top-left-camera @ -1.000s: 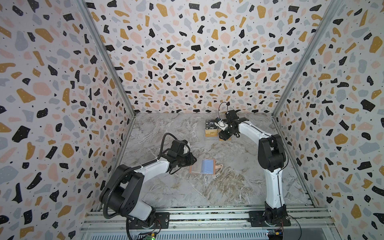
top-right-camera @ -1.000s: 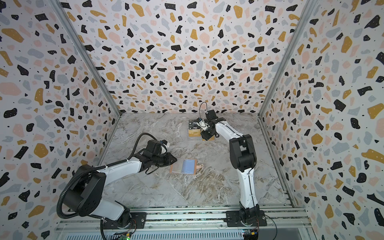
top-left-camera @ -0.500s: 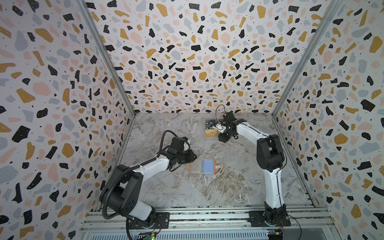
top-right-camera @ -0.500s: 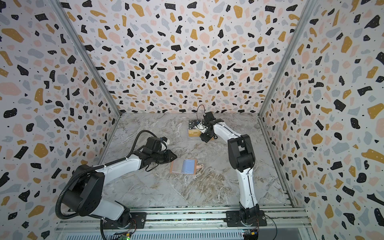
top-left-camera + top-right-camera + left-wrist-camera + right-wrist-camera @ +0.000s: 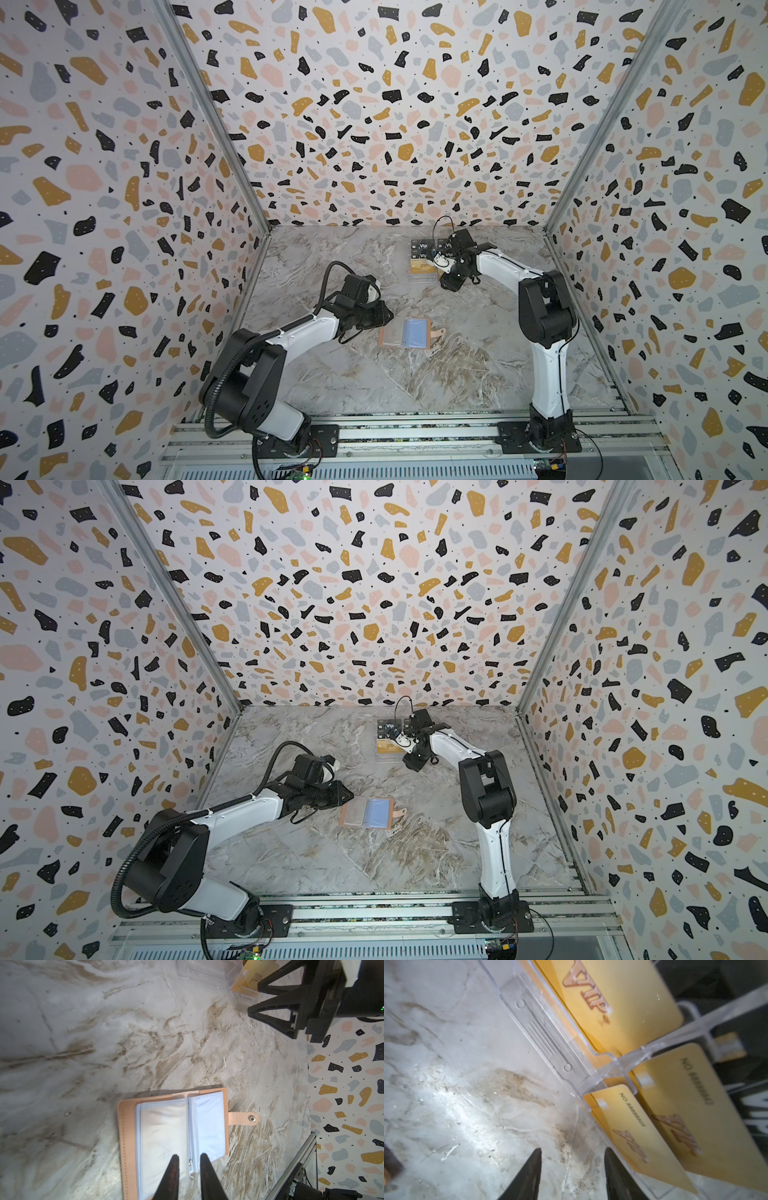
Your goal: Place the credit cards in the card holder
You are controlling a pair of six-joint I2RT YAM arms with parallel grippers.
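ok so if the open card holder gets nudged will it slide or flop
The card holder lies flat and thin on the smooth table, so it would probably slide. Its clear sleeves look limp, likely flopping when lifted.

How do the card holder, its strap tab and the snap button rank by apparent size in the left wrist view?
Largest: card holder
Then: strap tab
Smallest: snap button, on the tab
Nearness does not change this.

Glossy credit cards (image 5: pixel 629 1001), clear plastic rack (image 5: pixel 542 1022)
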